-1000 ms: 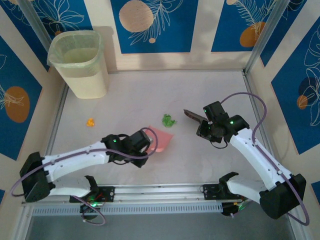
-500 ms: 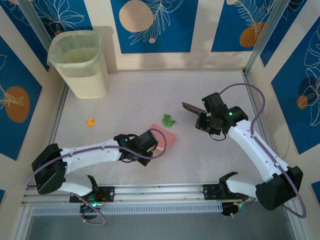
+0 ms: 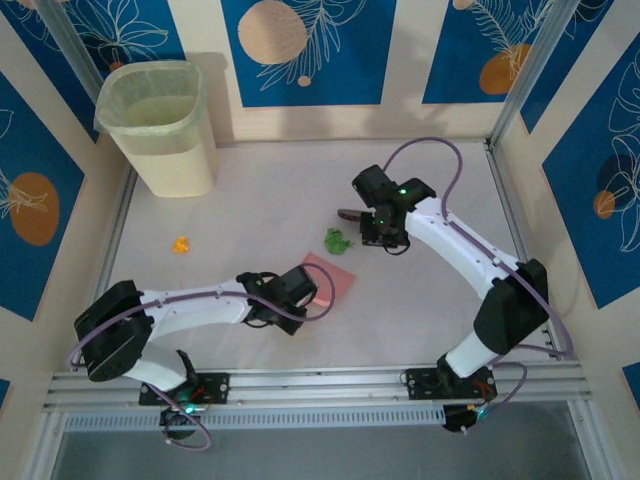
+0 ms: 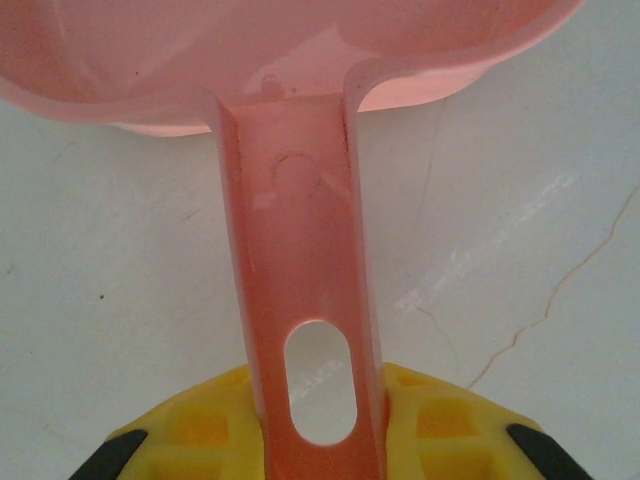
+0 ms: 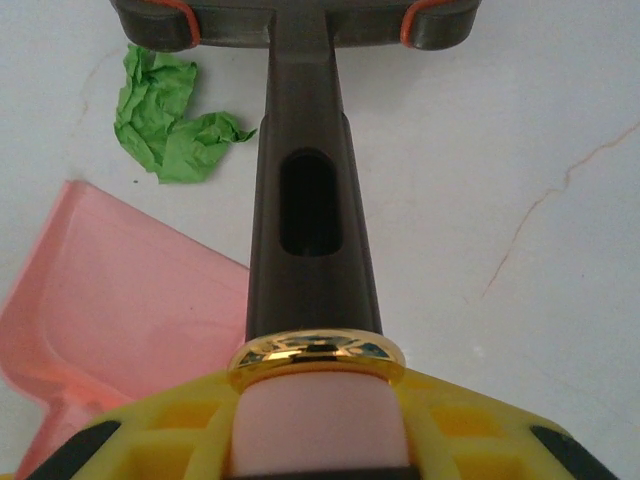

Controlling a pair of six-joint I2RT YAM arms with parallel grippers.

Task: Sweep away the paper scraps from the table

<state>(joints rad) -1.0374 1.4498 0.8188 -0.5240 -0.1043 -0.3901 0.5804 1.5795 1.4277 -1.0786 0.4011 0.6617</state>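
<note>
Both tools gripping sweeping gear; two scraps lying loose on the surface.

Top view: left tool (image 3: 290, 293) is clamping the dustpan (image 3: 333, 277) by its handle, pan lying near mid-surface (image 3: 260, 190). Right tool (image 3: 381, 226) is holding the brush (image 3: 350, 213) just beyond the green scrap (image 3: 337, 240), which is lying between brush and pan. Orange scrap (image 3: 181, 244) is lying well to the left, toward the bin (image 3: 160, 125) in the far left corner. Left wrist: yellow fingers (image 4: 200, 435) are pressing shut on the pink handle, right at its slotted hole. Right wrist: right tool (image 5: 315, 425) is closing snugly round the dark brush handle; green scrap (image 5: 165, 120) is lying just beside the handle, under the brush head's left end, apart from the pan's edge at lower left.
</note>
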